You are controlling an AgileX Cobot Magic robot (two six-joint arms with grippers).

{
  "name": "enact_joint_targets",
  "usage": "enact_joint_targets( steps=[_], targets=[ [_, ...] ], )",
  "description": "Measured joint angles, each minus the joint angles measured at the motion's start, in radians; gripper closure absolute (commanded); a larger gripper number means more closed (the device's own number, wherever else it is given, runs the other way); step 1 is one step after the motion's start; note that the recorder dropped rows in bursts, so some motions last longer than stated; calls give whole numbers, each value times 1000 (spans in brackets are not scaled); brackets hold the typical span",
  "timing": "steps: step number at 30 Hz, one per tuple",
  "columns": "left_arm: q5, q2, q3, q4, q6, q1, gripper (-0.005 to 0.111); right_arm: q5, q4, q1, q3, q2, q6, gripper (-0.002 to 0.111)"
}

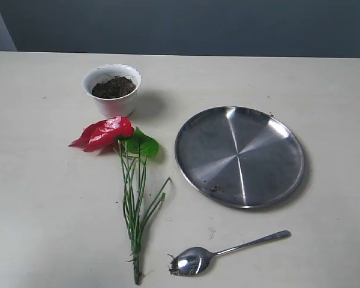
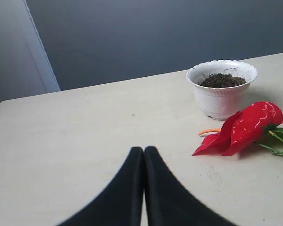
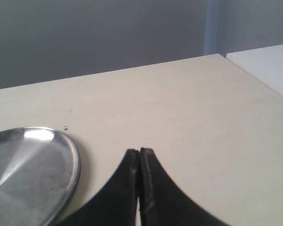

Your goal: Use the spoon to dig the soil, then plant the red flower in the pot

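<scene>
Dark brown crumbly soil [image 1: 113, 87] sat undisturbed in the small white scalloped ceramic pot [image 1: 112, 103] toward the far left of the bench [image 1: 42, 198], so digging looked not yet begun. The glossy red flower [image 1: 103, 133] lay flat just in front of the pot, its green stems running toward the near edge. The shiny silver metal spoon [image 1: 219, 252] rested near the front, flecked with dirt, beside the large round steel plate [image 1: 240, 156], which held only a few crumbs. Both steps appeared left to do. The left end effector [image 2: 144, 153] and right end effector [image 3: 139, 153] were clenched on nothing. The bench was pale cream and matte; a grey wall stood behind.
</scene>
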Motion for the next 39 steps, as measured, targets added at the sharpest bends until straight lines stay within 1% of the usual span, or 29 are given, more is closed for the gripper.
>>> enact_joint_targets(
  steps=[4,6,10,11,13,18,22,27,30,32,33,36,37,38,39],
  targets=[
    [0,0,0,0,0,0,106,-22,15,0,1,0,0,108],
    [0,0,0,0,0,0,106,-63,86,0,2,0,28,108],
    [0,0,0,0,0,0,106,-132,513,0,2,0,129,108],
    [0,0,0,0,0,0,106,-133,591,0,2,0,132,108],
    [0,0,0,0,0,0,106,-133,680,0,2,0,135,108],
    [0,0,0,0,0,0,106,-125,803,0,2,0,135,108],
    [0,0,0,0,0,0,106,-170,923,0,2,0,135,108],
    [0,0,0,0,0,0,106,-299,978,0,2,0,135,108],
    [0,0,0,0,0,0,106,-295,986,0,-23,0,137,109],
    [0,0,0,0,0,0,106,-263,940,0,-109,0,117,109],
    [0,0,0,0,0,0,106,-249,902,0,-182,13,100,109],
    [0,0,0,0,0,0,106,-208,769,0,-472,132,67,109],
    [0,0,0,0,0,0,106,-152,689,0,-665,251,59,109],
    [0,0,0,0,0,0,106,-106,638,0,-773,326,57,109],
    [0,0,0,0,0,0,106,19,553,0,-987,480,55,109]
  ],
)
